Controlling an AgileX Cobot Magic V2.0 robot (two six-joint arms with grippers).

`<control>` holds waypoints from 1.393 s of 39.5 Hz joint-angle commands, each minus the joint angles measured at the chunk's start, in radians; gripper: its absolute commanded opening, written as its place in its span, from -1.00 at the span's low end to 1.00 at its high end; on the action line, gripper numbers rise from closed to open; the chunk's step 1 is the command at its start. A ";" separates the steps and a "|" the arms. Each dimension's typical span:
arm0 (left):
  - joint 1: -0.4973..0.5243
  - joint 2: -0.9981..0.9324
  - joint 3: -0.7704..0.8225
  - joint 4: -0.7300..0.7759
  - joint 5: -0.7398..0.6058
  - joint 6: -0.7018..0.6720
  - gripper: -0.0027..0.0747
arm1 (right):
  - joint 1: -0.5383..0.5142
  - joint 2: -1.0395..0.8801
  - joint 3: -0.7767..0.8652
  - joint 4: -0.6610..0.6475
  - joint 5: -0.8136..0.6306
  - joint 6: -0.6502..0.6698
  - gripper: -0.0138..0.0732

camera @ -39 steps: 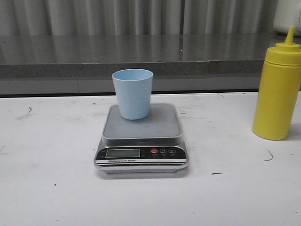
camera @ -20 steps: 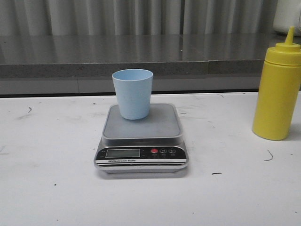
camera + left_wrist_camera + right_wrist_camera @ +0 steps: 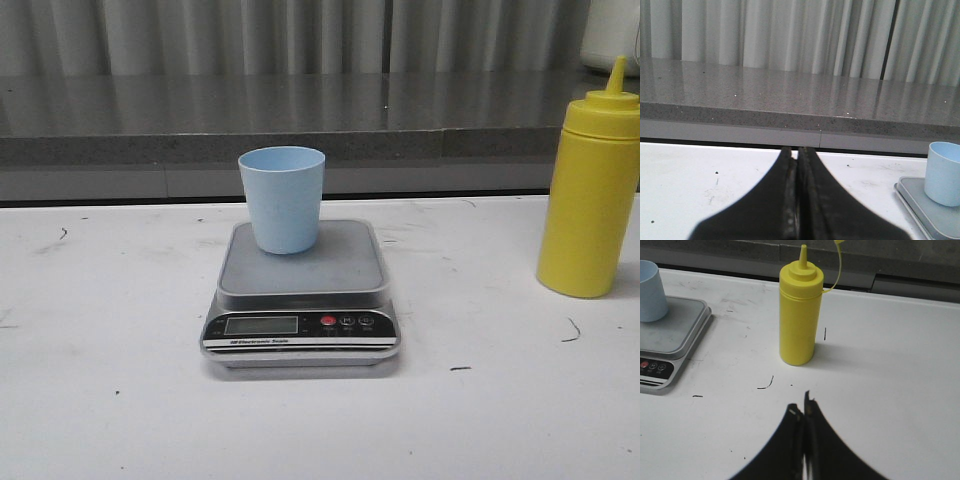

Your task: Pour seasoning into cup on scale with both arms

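While cup (image 3: 282, 198) sits on scale (image 3: 300, 295), seasoning (image 3: 590, 190) stands rt.

The scale (image 3: 930, 212) and cup (image 3: 943, 172) are cropped in the left wrist view; the display (image 3: 261, 324) is unreadable.

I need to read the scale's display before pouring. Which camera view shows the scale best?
The front view: the scale appears whole, display and buttons facing the camera, the cup on its platform. The right wrist view catches part of its platform and the buttons at the picture's edge. The left wrist view shows only a platform corner.
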 commanded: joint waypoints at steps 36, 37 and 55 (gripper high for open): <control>0.002 -0.025 0.016 0.000 -0.072 0.001 -0.98 | -0.071 -0.095 0.083 0.031 -0.247 -0.005 -0.84; 0.002 -0.025 0.016 0.000 -0.072 0.001 -0.98 | -0.085 -0.111 0.113 0.044 -0.302 -0.005 -0.84; 0.002 -0.025 0.016 0.000 -0.072 0.001 -0.98 | -0.163 -0.248 0.508 0.083 -0.799 -0.005 -0.84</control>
